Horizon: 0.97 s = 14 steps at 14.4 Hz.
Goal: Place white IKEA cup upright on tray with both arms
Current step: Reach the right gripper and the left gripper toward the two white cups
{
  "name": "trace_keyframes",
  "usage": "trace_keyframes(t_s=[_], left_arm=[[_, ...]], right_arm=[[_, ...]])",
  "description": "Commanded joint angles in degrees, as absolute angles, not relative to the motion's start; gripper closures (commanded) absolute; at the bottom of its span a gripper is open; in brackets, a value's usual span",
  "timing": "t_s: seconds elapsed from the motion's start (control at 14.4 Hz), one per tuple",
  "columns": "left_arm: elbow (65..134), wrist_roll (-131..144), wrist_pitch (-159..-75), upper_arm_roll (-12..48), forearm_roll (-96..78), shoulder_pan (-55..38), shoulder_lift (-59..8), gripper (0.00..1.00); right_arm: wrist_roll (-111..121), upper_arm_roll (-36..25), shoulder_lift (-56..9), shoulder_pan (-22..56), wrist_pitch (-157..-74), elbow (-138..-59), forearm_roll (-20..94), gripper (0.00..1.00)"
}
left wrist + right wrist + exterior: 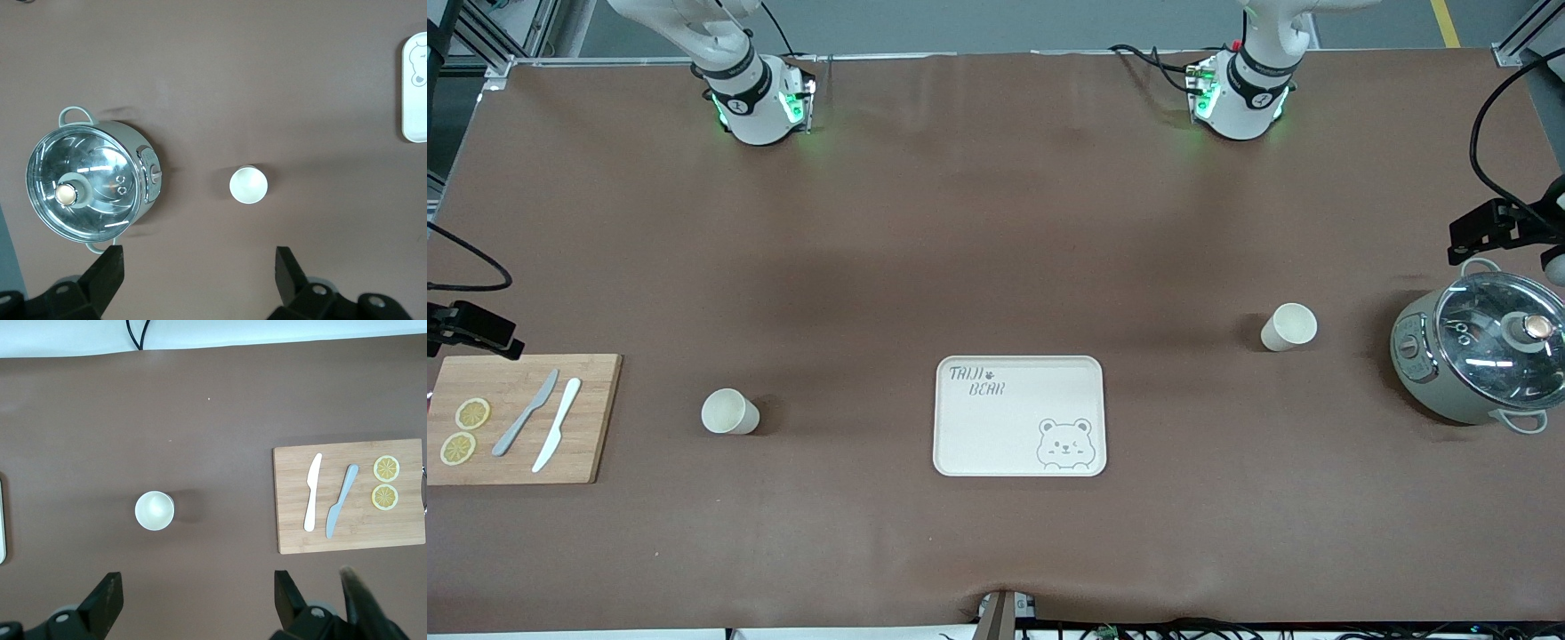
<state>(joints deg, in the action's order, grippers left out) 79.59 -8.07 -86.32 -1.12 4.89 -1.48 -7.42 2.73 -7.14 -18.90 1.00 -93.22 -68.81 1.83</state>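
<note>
The cream bear tray (996, 427) lies flat in the middle of the table, near the front camera. One white cup (729, 412) stands upright beside it toward the right arm's end. A second white cup (1288, 326) stands upright toward the left arm's end. Both grippers show in the front view. In the left wrist view my left gripper (199, 257) is open and empty, high over the table near the cup (248, 185), with the tray's edge (415, 100) at the side. In the right wrist view my right gripper (197, 580) is open and empty, high above the other cup (154, 511).
A grey pot with a glass lid (1480, 356) stands at the left arm's end. A wooden cutting board (596, 418) with two knives and two lemon slices lies at the right arm's end. My black grippers stick in at both table ends.
</note>
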Motion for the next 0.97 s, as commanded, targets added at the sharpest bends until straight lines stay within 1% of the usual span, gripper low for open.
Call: trace_keyframes(t_s=[0.0, 0.14, 0.28, 0.42, 0.56, 0.69, 0.9], left_arm=[[79.2, -8.4, -87.1, -1.1, 5.0, -1.5, -8.4, 0.00], [79.3, -9.0, -87.5, -1.1, 5.1, -1.3, -8.4, 0.00], [79.5, -9.1, -90.3, -1.0, 5.0, -1.5, -8.9, 0.00], [80.2, -9.1, -90.7, -1.0, 5.1, -1.7, -9.8, 0.00], [85.0, -9.3, -91.3, -0.9, 4.9, -0.4, -8.5, 0.00], [91.2, -9.8, -94.7, -0.6, 3.7, 1.0, -7.0, 0.00], [105.7, -11.0, -105.1, -0.6, 2.5, 3.2, -1.3, 0.00]], right_arm=[[2.3, -6.4, -19.1, 0.4, -93.0, -68.6, 1.9, 0.00], [2.1, -6.3, -19.2, 0.6, -93.0, -68.8, 2.1, 0.00], [2.2, -6.2, -19.7, 1.1, -93.3, -69.0, 2.2, 0.00], [4.5, -6.1, -22.2, 2.0, -97.2, -69.2, 2.1, 0.00], [10.5, -6.0, -25.1, 2.0, -99.7, -69.3, 2.5, 0.00], [11.1, -6.0, -26.5, 2.0, -103.9, -70.8, 3.6, 0.00], [11.1, -5.9, -28.7, 2.3, -107.5, -72.2, 3.7, 0.00]])
